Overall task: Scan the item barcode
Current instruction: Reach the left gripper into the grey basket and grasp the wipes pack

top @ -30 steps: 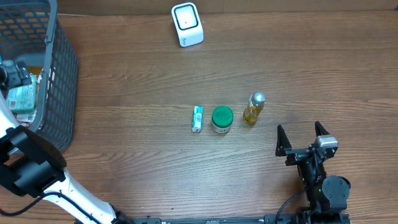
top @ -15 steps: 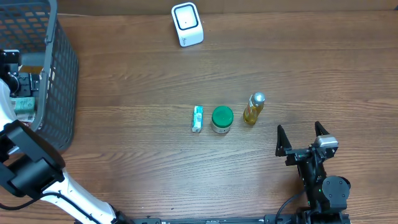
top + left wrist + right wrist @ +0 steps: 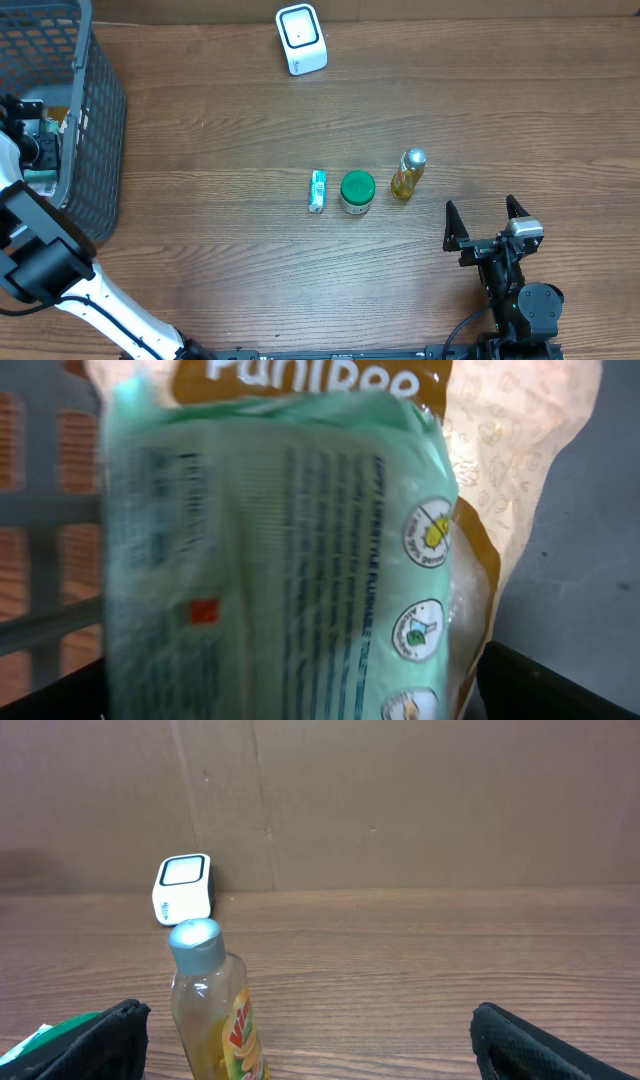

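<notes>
Left pincer wide open, empty, green packet right in front. Clamping now might snag the tan bag behind it too. Right pincer open, empty.

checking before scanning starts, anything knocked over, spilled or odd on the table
Nothing stands out. The yellow bottle and green-lidded jar stand upright, the small teal pack lies flat beside them, and no spill shows on the table.
</notes>
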`<act>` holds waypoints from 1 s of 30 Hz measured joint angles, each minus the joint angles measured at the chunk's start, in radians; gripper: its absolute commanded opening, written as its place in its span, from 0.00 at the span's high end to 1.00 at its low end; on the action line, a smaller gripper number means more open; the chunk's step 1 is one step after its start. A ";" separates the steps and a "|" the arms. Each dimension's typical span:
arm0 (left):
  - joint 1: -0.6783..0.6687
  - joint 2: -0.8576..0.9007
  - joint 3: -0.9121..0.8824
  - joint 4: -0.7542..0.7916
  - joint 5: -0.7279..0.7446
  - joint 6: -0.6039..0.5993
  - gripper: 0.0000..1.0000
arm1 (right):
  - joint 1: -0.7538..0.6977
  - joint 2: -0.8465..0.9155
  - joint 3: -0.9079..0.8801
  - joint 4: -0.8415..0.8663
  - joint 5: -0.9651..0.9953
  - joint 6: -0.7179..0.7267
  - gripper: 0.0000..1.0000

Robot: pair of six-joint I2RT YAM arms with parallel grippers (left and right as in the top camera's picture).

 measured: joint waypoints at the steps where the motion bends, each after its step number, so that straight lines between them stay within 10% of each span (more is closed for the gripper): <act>1: 0.000 0.006 0.000 0.001 0.000 0.000 0.01 | 0.000 0.000 0.000 0.000 0.000 0.000 0.00; 7: 0.000 0.023 0.000 0.007 -0.014 0.001 0.03 | 0.000 0.000 0.000 0.000 0.000 0.000 0.00; 15: 0.000 0.032 0.002 0.006 -0.031 0.015 0.67 | 0.000 0.000 0.000 0.000 0.000 0.000 0.00; 30: -0.001 0.023 0.020 -0.015 0.013 -0.119 0.87 | 0.000 0.000 0.000 0.000 0.000 0.000 0.00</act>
